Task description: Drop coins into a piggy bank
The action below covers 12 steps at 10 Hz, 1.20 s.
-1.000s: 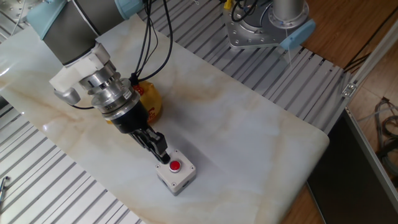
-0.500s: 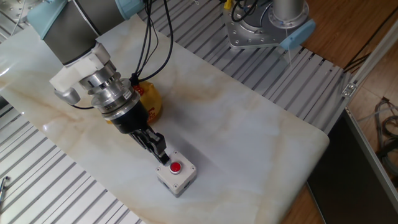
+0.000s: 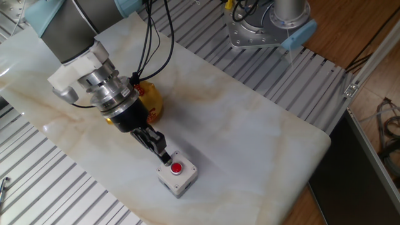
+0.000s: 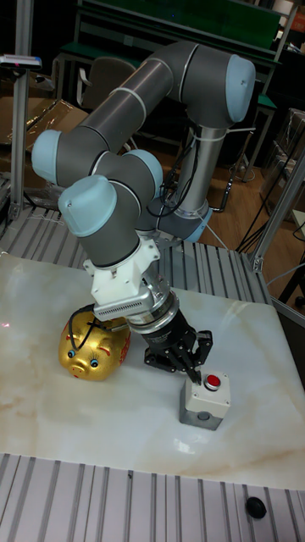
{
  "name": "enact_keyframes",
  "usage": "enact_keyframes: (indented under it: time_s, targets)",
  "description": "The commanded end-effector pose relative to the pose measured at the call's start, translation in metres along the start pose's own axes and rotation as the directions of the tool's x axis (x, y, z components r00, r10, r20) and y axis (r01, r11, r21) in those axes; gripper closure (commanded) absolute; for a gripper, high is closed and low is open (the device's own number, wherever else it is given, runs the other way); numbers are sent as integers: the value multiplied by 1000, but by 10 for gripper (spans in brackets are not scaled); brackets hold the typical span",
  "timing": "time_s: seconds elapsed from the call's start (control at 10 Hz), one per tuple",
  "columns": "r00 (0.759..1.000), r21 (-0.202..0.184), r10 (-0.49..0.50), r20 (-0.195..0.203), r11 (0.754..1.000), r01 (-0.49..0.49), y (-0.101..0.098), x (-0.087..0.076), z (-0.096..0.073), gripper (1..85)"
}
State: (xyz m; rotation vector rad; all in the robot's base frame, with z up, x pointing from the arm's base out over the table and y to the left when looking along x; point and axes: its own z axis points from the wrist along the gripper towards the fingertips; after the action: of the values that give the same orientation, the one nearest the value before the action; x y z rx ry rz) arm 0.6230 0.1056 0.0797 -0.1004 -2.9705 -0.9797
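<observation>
The gold piggy bank (image 3: 152,103) stands at the left of the marble slab, mostly hidden behind my wrist in the fixed view. In the tall fixed view the piggy bank (image 4: 93,347) shows its snout, just left of my arm. My gripper (image 3: 165,159) points down at the near left corner of the white button box (image 3: 179,177), its fingers drawn together to a narrow tip. In the tall fixed view the gripper (image 4: 196,374) hangs at the box's upper left edge. No coin shows clearly in either view; the fingertips hide whatever lies between them.
The white box (image 4: 202,408) carries a red button (image 4: 213,383). My own arm's base (image 3: 269,28) stands on the slatted frame beyond the slab. The slab's right edge (image 3: 319,156) drops off to the floor. A small black knob (image 4: 252,506) lies on the near slats.
My arm and gripper have barely moved, staying at the button box. The box and the piggy bank have stayed in place.
</observation>
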Motion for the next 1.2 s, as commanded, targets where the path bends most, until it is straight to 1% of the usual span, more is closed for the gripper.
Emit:
enact_keyframes:
  time_s: [0.0, 0.1, 0.3, 0.4, 0.5, 0.6, 0.7, 0.8, 0.9, 1.0, 1.1]
  targets:
    - [1000, 20, 29, 5, 999, -29, -8, -1, -6, 847]
    - [999, 50, 42, 14, 998, -43, -9, -3, -4, 847]
    - [997, 93, 77, 29, 993, -79, 2, -6, -1, 847]
    - [996, 133, 83, 36, 987, -87, 0, -8, -1, 847]
    - [995, 140, 94, 42, 985, -99, 4, -8, -1, 847]
    - [995, 127, 97, 37, 987, -101, 3, -6, -9, 847]
    - [996, 123, 88, 22, 988, -90, -8, 0, -23, 847]
    - [994, 176, 98, 42, 979, -104, -23, 3, -27, 847]
    - [989, 220, 137, 53, 965, -145, -18, 2, -25, 847]
    - [986, 234, 156, 62, 958, -167, -6, 0, -21, 847]
    - [985, 258, 158, 70, 951, -171, -3, 0, -19, 847]
